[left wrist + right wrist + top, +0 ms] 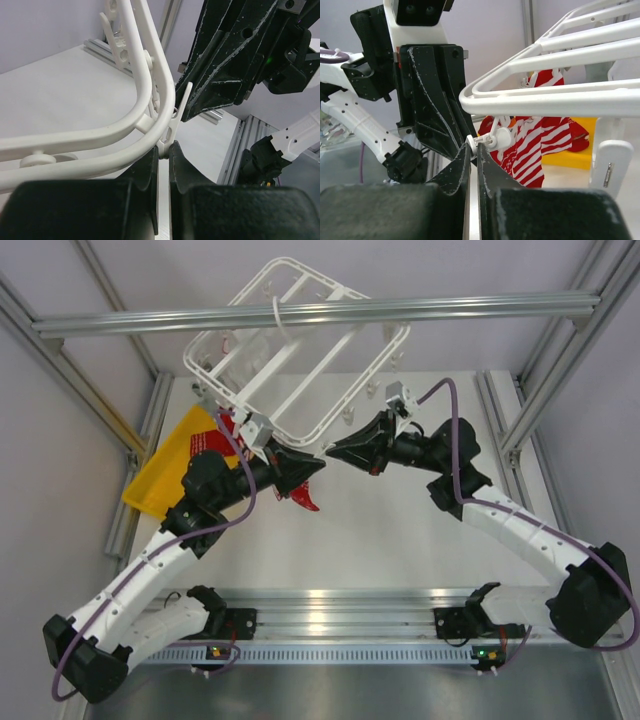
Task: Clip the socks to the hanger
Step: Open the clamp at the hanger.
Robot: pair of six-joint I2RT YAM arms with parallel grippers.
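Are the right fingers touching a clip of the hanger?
Touching. The right wrist view shows the right fingers shut on a white clip under the hanger rim.

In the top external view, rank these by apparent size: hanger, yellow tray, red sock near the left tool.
1. hanger
2. yellow tray, partly hidden
3. red sock, only partly showing

The left arm [150, 565] at lower left and the right arm [520, 525] at lower right share white link shells, black joints, a trailing purple cable [455, 430] and black wedge-shaped fingers [451, 175] scuffed pale along the edges.
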